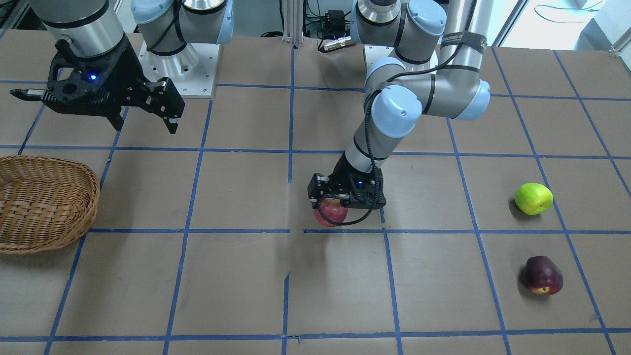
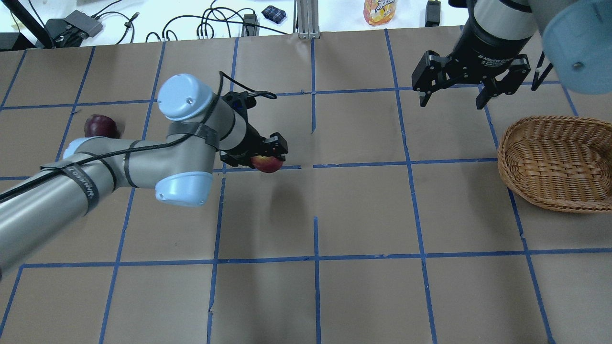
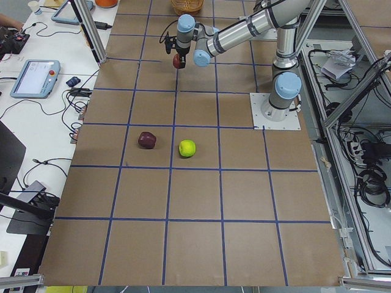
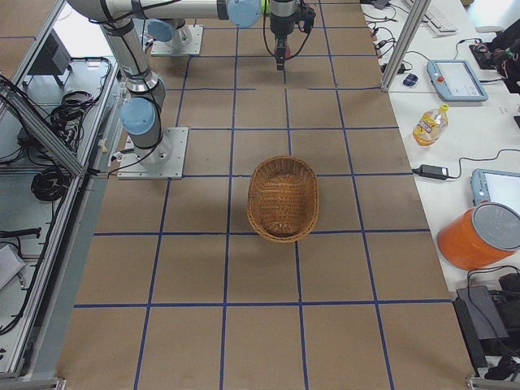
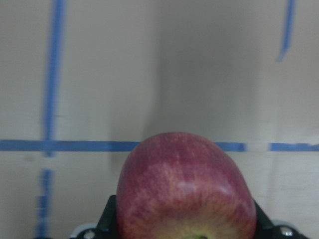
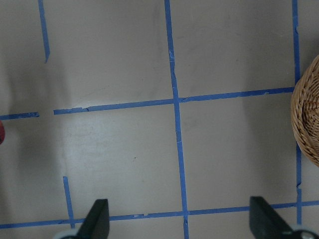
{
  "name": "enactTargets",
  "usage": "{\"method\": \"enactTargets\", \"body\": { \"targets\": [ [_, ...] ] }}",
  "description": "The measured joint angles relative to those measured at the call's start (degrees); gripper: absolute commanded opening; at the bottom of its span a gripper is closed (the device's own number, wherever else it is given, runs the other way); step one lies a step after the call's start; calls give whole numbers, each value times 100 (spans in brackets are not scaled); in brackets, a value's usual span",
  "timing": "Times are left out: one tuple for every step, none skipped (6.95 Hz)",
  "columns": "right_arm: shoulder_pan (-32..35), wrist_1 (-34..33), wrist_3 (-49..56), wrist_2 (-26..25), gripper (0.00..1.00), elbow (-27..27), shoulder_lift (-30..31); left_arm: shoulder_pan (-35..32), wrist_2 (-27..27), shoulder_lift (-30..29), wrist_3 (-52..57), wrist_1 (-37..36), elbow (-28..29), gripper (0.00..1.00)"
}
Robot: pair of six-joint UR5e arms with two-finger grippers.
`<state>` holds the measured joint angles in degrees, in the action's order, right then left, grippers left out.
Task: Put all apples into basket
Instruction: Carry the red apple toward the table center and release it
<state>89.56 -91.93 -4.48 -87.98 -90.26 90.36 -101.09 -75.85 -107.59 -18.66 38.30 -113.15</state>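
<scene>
Your left gripper (image 2: 262,157) clamps the red yellow-streaked apple (image 1: 331,213) over mid-table.
Your right gripper (image 2: 452,101) hangs with fingers spread near the light-brown oval wicker basket (image 2: 554,162); the lime-green apple (image 1: 533,198) and the maroon apple (image 1: 543,275) lie well apart from it.

L end effector (image 1: 333,207) clamped on red apple (image 1: 329,216).

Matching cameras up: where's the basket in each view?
Front-facing: basket at left edge.
Overhead: basket at right edge.
Exterior left: basket at top edge, cropped.
Exterior right: basket at centre.
Left wrist: not in it.
Right wrist: basket at right edge, cropped.
Landmark: blue tape grid, in every view.
</scene>
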Motion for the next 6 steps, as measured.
{"method": "enactTargets", "body": {
  "targets": [
    [0, 0, 0, 0, 100, 0, -1, -264, -39, -244, -279, -393, 14, 45],
    [0, 0, 0, 0, 100, 0, -1, -417, -64, -496, -432, -772, 21, 99],
    [0, 0, 0, 0, 100, 1, -1, -528, -83, -727, -647, -1087, 29, 100],
    [0, 0, -2, 0, 100, 3, -1, -626, -141, -903, -1096, -1341, 58, 100],
    [0, -12, 0, 0, 100, 4, -9, -669, -225, -937, -1361, -1486, 195, 100],
    [0, -84, 5, 0, 100, 12, -46, -595, -265, -855, -1011, -1242, 519, 100]
  ]
}}
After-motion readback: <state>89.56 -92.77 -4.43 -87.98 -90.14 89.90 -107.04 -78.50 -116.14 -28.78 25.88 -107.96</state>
